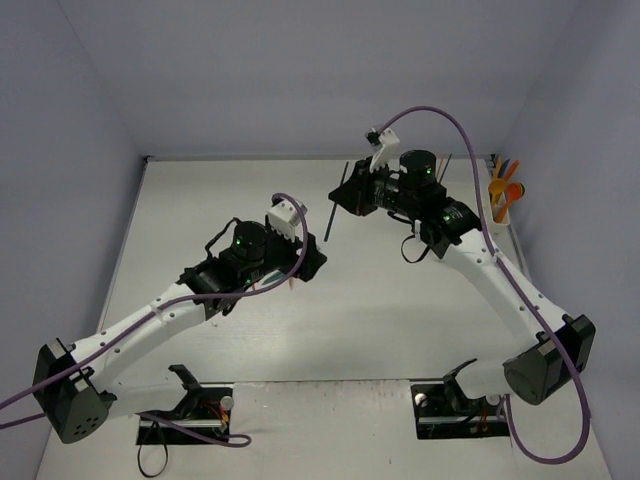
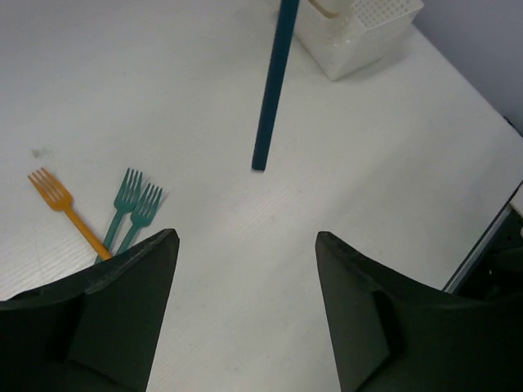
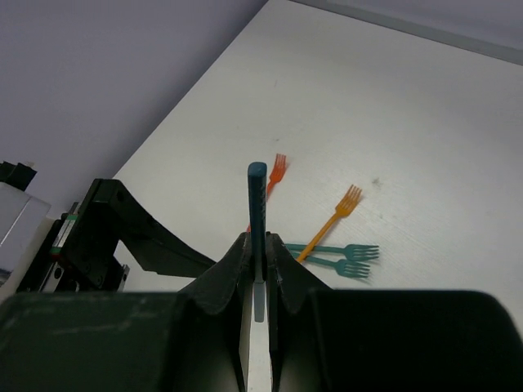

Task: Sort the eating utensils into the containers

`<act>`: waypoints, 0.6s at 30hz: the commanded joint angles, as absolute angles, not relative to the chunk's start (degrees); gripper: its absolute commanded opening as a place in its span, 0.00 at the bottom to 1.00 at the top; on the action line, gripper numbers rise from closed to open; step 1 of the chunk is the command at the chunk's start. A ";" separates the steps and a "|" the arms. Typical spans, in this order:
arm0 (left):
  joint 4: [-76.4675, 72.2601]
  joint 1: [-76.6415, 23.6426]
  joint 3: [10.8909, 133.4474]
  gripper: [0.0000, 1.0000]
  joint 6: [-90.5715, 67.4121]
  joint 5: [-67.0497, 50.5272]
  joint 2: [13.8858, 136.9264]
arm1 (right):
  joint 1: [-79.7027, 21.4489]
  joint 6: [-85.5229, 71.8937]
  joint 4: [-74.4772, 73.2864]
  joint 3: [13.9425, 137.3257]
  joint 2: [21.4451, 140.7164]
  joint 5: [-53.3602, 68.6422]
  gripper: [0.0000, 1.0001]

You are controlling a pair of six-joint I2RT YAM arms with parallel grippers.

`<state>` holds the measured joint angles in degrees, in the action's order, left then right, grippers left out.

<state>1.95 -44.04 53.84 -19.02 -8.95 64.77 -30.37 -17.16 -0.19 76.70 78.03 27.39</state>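
My right gripper (image 3: pixel 257 241) is shut on a teal utensil (image 3: pixel 257 204), whose handle sticks out beyond the fingertips. In the top view this gripper (image 1: pixel 345 200) holds it above the table's middle, where it shows as a dark thin stick (image 1: pixel 332 215). The left wrist view shows the utensil (image 2: pixel 270 90) hanging ahead of my left gripper (image 2: pixel 245 237), which is open with nothing in it. On the table lie an orange fork (image 2: pixel 61 208), two teal forks (image 2: pixel 131 204) and a red-orange fork (image 3: pixel 274 173). The white containers (image 1: pixel 500 212) stand at the far right with several utensils upright inside.
The white holder (image 2: pixel 359 33) sits near the table's right edge, close to the wall. My left arm (image 1: pixel 240 260) reaches over the middle and covers the loose forks in the top view. Both arm bases stand at the near edge.
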 commanded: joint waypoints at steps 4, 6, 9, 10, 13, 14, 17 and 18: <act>11.25 -41.99 57.46 0.74 -23.44 5.43 66.58 | -17.36 -11.85 4.48 77.05 75.93 21.01 0.00; 16.61 -39.22 58.11 0.74 -25.33 6.25 67.32 | -13.48 -9.46 4.59 77.53 76.42 17.62 0.00; 20.25 -34.06 57.49 0.74 -28.21 4.17 67.73 | -9.41 -5.67 4.76 79.65 78.05 11.09 0.00; 21.39 -32.16 56.90 0.74 -29.11 3.17 67.82 | -8.50 -4.67 4.94 80.15 78.95 8.82 0.00; 22.79 -29.82 55.55 0.74 -29.44 2.10 67.99 | -7.67 -1.16 6.53 80.94 81.29 2.13 0.00; 23.12 -29.43 54.91 0.74 -29.44 1.79 68.03 | -7.15 -0.82 7.91 80.76 82.03 0.96 0.00; 23.86 -28.93 53.17 0.74 -29.28 0.65 68.51 | -5.17 1.72 12.58 80.60 85.42 -3.41 0.00; 24.00 -28.92 52.90 0.74 -29.27 0.48 68.55 | -4.54 1.85 13.94 80.50 86.34 -3.56 0.00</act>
